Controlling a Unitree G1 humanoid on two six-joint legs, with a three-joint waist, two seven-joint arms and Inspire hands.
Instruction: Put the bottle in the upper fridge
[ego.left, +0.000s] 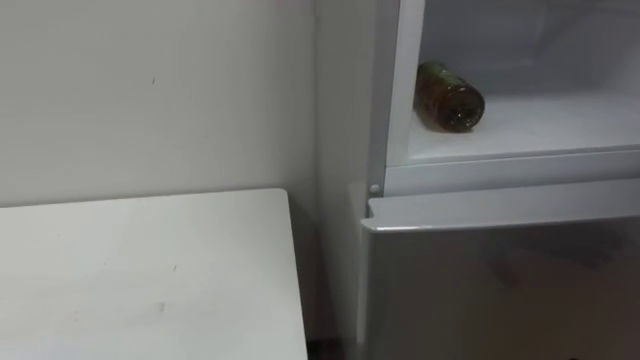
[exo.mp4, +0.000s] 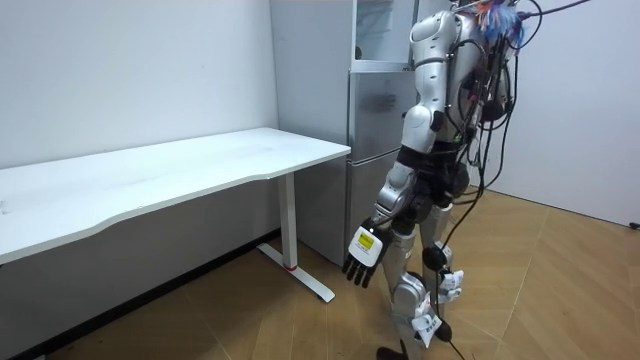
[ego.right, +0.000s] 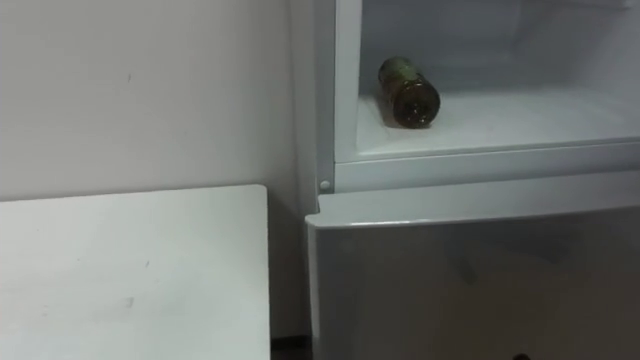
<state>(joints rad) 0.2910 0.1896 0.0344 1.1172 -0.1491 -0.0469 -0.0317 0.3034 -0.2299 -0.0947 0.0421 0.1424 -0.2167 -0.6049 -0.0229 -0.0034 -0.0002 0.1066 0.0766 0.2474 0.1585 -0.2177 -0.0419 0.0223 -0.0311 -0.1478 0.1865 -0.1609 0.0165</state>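
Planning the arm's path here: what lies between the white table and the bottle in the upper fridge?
In the left eye view, a narrow dark gap, then the fridge's white side wall and front frame separate the table from the bottle.

The white floor of the fridge's upper compartment (ego.left: 540, 125) carries a dark bottle (ego.left: 450, 96). The bottle lies on its side near the compartment's left wall, with its wide round end turned toward the front edge and set a little back from it. A white table (ego.left: 150, 270) stands left of the fridge, its right edge near the fridge's side.
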